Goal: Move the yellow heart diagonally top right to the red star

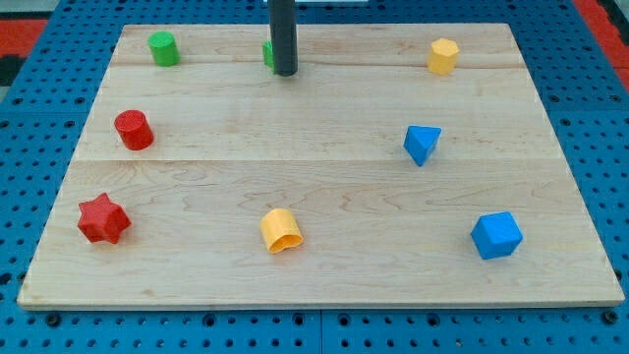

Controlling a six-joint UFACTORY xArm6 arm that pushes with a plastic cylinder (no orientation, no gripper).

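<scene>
Pale wood board (324, 187) | my tip (285, 73) — no gripper | glossy yellow heart (280, 231) — far

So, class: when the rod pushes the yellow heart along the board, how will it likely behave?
The yellow heart looks like a small, stiff block, so it should probably slide rather than bend. Its base looks flat and wide, so tipping seems unlikely. Its lobed outline may make it swivel if my tip, now far above it at the view's top, strikes off-centre.
</scene>
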